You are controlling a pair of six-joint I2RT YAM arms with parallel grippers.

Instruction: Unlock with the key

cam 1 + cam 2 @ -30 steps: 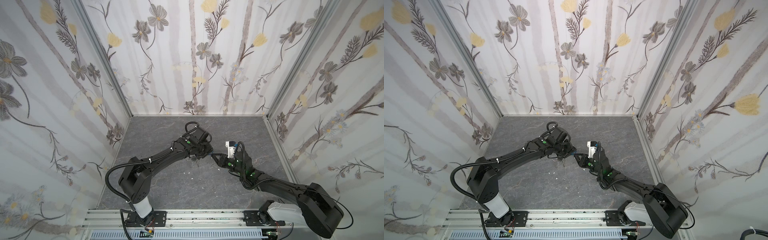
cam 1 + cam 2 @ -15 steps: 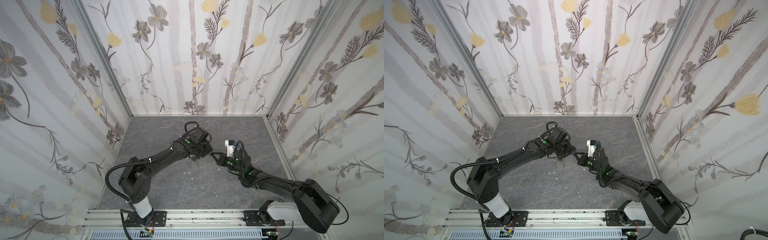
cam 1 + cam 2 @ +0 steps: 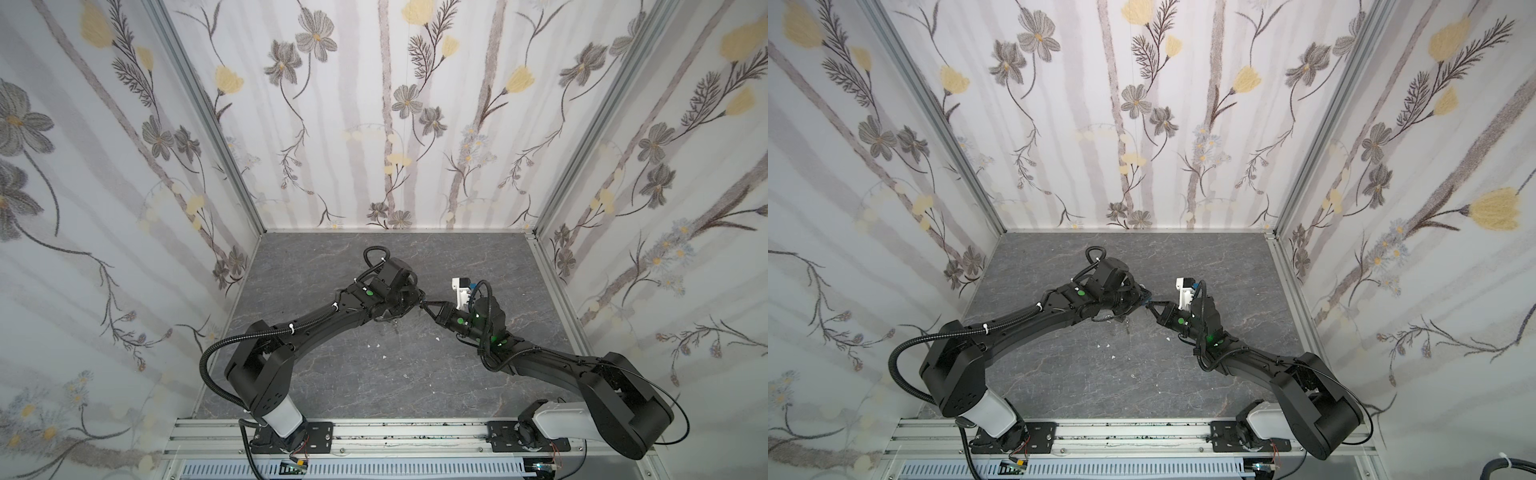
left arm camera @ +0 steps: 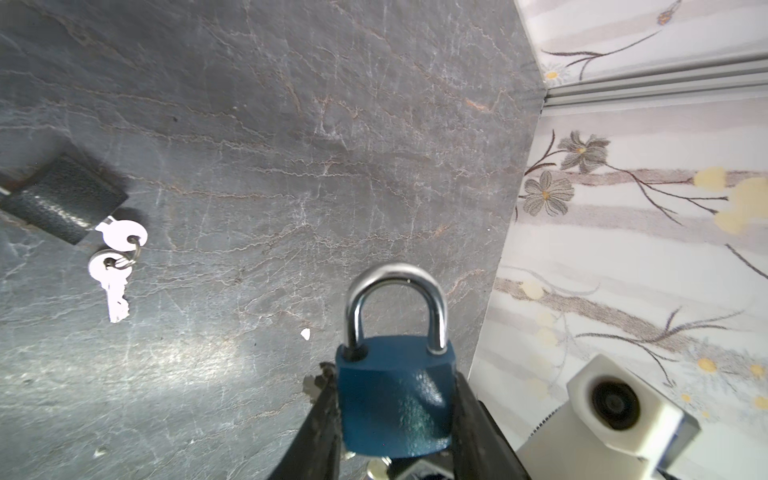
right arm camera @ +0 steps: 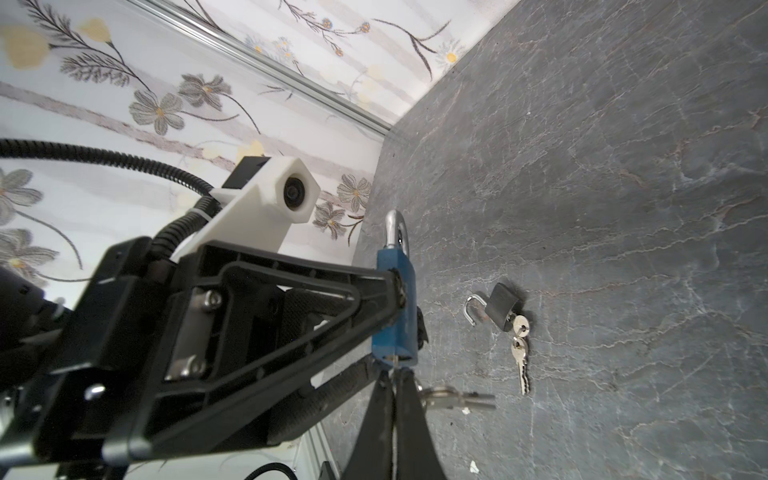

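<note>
Blue padlock in left fingers, above mid-floor

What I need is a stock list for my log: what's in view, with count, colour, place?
blue padlock: one, blue, shackle closed, in the left hand.
black padlock: one, black, shackle open, lying on the table.
black padlock's keys: two, silver, ringed; one in its keyhole, one on the table.
blue padlock's keys: silver, ringed; one sticks out beside the right hand, the pinched one mostly hidden.
white specks: several, on the table.
table: one, grey marbled.
left hand: black, shut on blue padlock.
right hand: black, shut on a key under blue padlock.
</note>
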